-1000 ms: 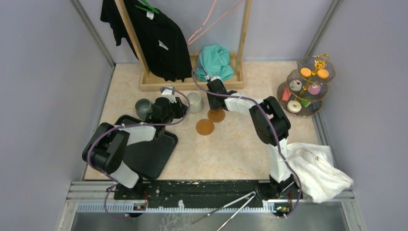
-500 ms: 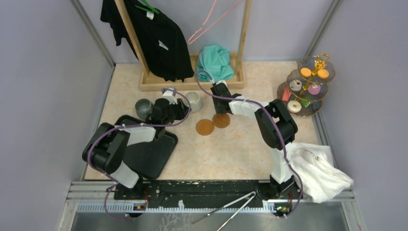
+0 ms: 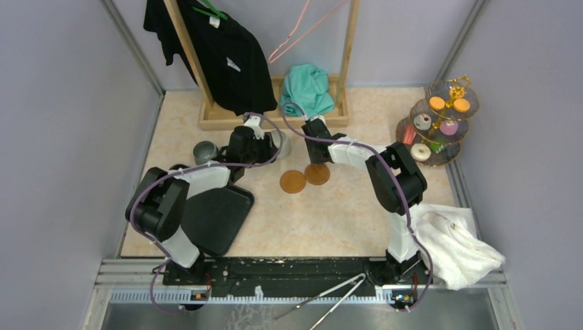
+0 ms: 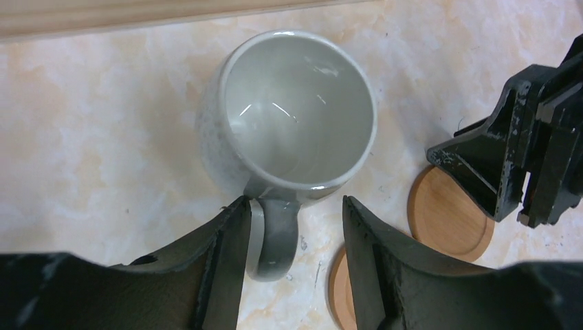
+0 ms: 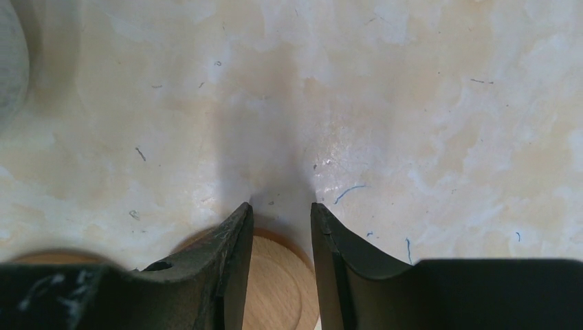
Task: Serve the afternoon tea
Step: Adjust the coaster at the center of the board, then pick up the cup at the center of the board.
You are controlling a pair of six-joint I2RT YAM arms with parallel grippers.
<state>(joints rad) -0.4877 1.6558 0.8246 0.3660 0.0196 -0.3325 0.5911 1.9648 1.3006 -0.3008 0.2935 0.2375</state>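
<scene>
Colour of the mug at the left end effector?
Mug: pale grey-white glaze, speckled outside, darker grey handle. Clearest in left wrist view.

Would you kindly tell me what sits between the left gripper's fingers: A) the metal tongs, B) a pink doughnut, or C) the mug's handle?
C: the left wrist view shows the handle of the grey mug between the open fingers of the left gripper.
</scene>
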